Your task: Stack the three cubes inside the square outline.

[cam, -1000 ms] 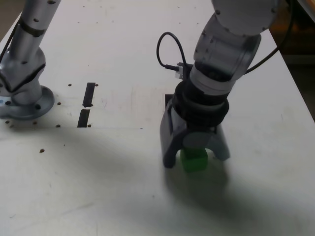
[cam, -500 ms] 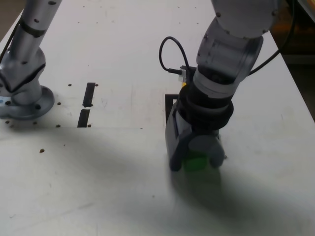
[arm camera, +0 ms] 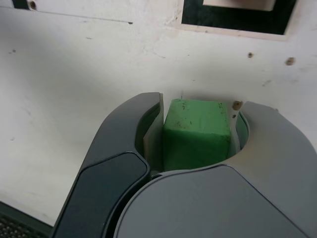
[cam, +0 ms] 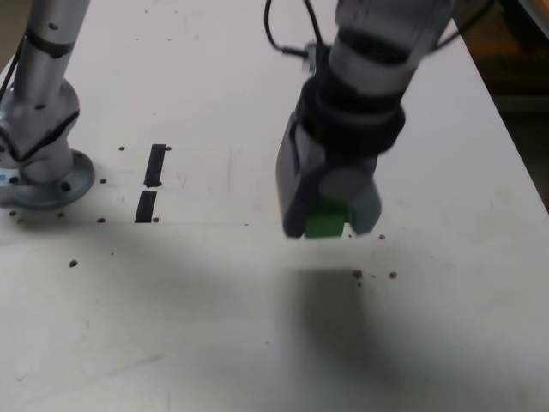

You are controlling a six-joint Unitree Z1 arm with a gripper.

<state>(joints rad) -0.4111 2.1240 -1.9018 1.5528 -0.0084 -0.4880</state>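
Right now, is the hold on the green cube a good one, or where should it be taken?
Probably good. The gripper pinches the green cube from above on two opposite flat side faces, seemingly about mid-height. The parallel flat faces suit that pinch; a corner grip would likely slip.

A white table (cam: 171, 343) fills nearly the whole exterior view, its surface scuffed and dotted with small dark holes (cam: 73, 263) and specks. Two short black strips (cam: 151, 182) lie end to end toward the exterior view's left. A broad soft shadow (cam: 334, 309) falls across the tabletop near its middle. Beyond the table's far edge, at the exterior view's right, a dim brownish floor (cam: 502, 51) shows.
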